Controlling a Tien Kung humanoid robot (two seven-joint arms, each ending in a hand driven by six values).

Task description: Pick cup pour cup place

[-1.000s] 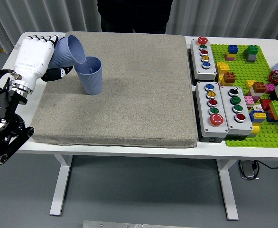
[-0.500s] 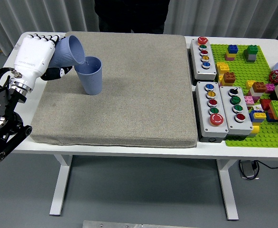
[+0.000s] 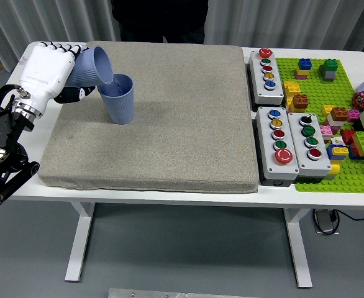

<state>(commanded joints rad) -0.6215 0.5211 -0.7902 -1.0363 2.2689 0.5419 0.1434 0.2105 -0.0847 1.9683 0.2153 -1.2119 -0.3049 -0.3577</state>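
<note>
Left hand [image 3: 47, 73], fingers closed around the tilted cup [image 3: 92, 67], holds its rim over the upright cup [image 3: 118, 98]. Right of the upright cup, the grey mat [image 3: 169, 124] lies bare to its right edge, beside the button boxes [image 3: 281, 118].

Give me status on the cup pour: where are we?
Pick is done: the left hand grips the tilted cup. Pour is in hand: its mouth is tipped over the rim of the upright cup on the grey mat. Left: righting the held cup and placing it down.

A white table [image 3: 169, 192] on white legs stands on a grey floor [image 3: 188, 254] before pale pleated curtains [image 3: 281, 22].
</note>
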